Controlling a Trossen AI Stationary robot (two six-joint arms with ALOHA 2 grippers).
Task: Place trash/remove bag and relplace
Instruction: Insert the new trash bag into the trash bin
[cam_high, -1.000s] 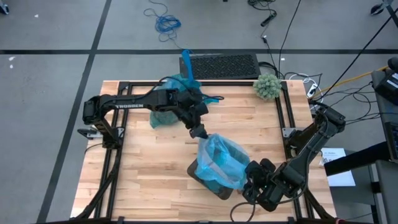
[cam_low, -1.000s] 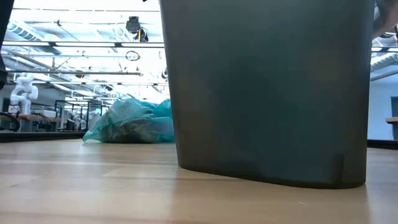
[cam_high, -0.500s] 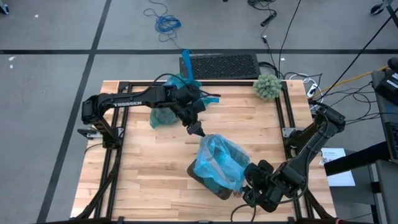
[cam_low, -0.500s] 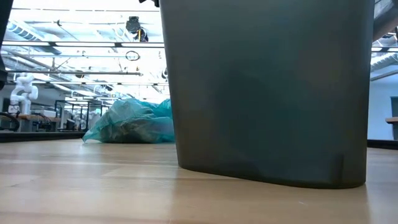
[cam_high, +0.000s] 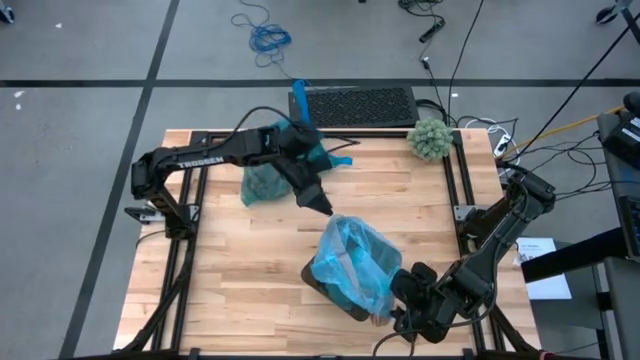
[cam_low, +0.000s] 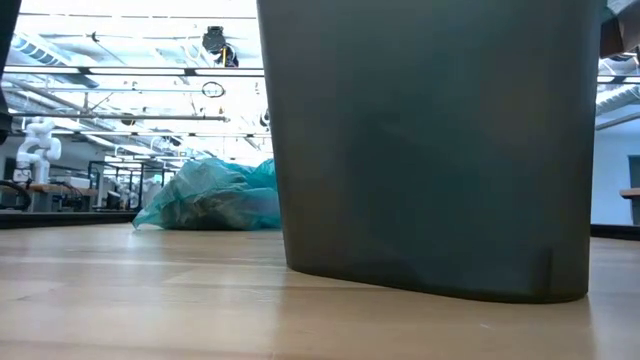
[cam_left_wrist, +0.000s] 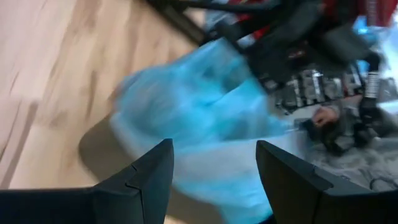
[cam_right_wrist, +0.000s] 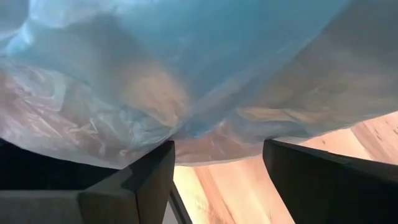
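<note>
Left tool (cam_high: 325, 209) open, wooden table (cam_high: 230, 260), concrete floor (cam_high: 90, 40)

Left arm reached from its base at the table's left edge diagonally toward the middle, wrist angled down. Left gripper (cam_high: 325, 209) hung above the centre of the table, fingers (cam_left_wrist: 146, 177) spread apart with nothing between them.

Right arm was folded at the table's right side, elbow raised near the right edge, forearm running down and left toward the bagged bin. Right gripper (cam_high: 388, 308) was at the bin's right side, well above the table, fingers (cam_right_wrist: 149, 177) parted wide, nothing seen clamped.
</note>
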